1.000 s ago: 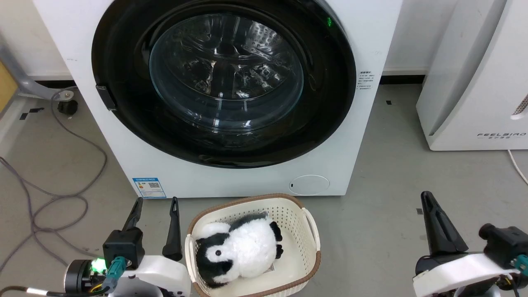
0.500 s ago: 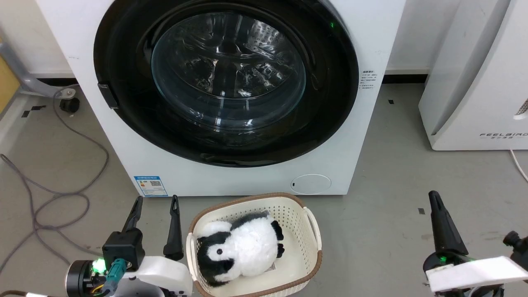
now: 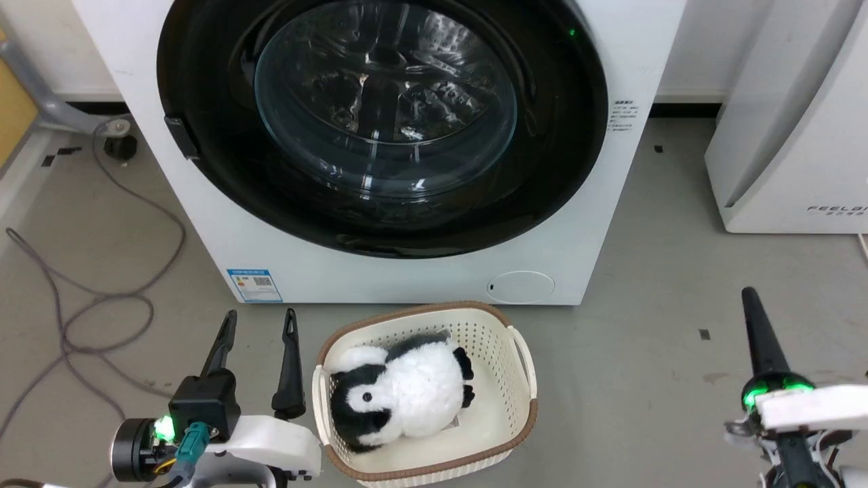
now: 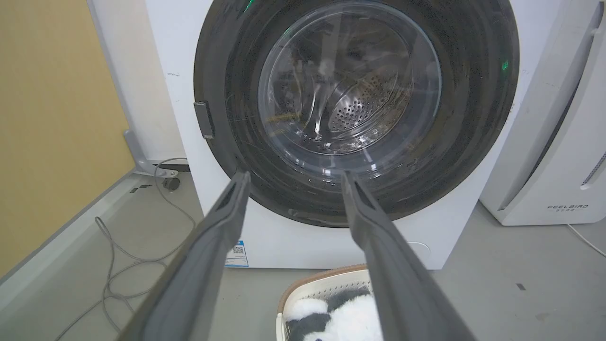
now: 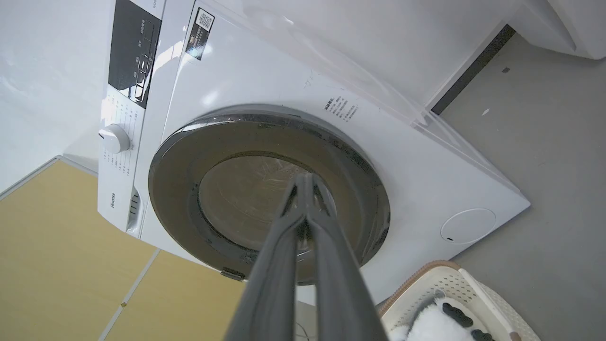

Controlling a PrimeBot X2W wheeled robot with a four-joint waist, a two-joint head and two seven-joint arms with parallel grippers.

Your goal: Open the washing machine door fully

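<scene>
Since the washing machine stands square before the robot on the grey floor, its washing machine door faces straight out toward the head camera. The door lies shut and flush in the white front, so opening has not begun. Being round, the door has no long axis; its flat glossy ring and clear glass centre point at the robot. I judge it stiff and fairly heavy, slick on the black ring and breakable at the glass, so the rim edge is the place to hook, not the bowl. A cream basket holding a plush penguin sits on the floor just before the machine. The left gripper, beside the basket, has its fingers spread wide and empty. The right gripper has its fingers pressed together on nothing, well apart from the door. A small dark block sits at the rim's left edge; hinge or catch, I cannot tell.
</scene>
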